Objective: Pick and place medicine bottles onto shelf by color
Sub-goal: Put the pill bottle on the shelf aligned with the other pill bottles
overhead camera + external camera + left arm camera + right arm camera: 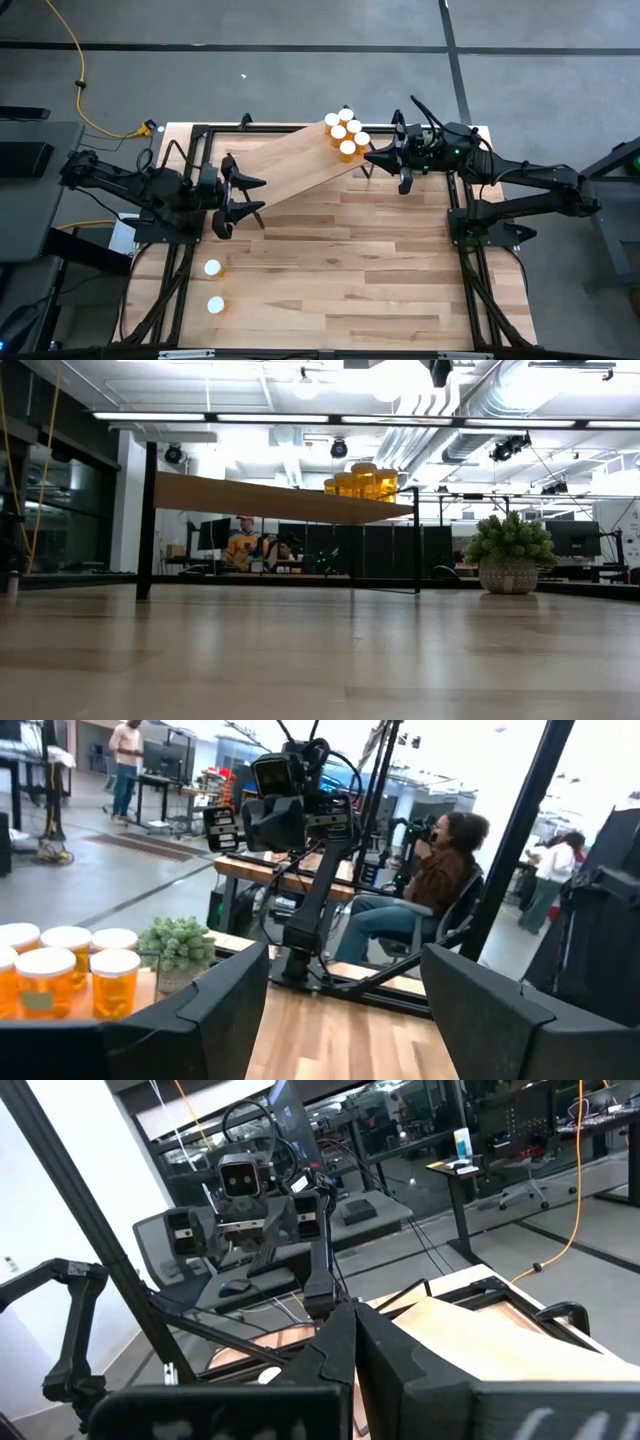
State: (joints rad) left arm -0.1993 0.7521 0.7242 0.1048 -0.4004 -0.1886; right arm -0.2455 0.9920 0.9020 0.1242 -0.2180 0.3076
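The shelf (pixel 290 165), a light-wood plank on thin black legs, stands slantwise at the table's far middle. It also shows in the low view (pixel 250 498). Several orange medicine bottles with white caps (pixel 345 133) stand clustered on its right end; they also show in the low view (pixel 362 480) and the left wrist view (pixel 70 975). Two more bottles (pixel 212 268) (pixel 215 305) stand on the tabletop near the left front. My left gripper (pixel 255 196) is open and empty by the shelf's left end. My right gripper (pixel 368 157) is shut and empty, just off the shelf's right end near the bottles.
A fuzzy green plant in a woven pot (pixel 508 555) stands at the table's far right; it also shows in the left wrist view (pixel 178 948). Black frame rails (pixel 460 215) run along the table's sides. People sit and stand in the room behind.
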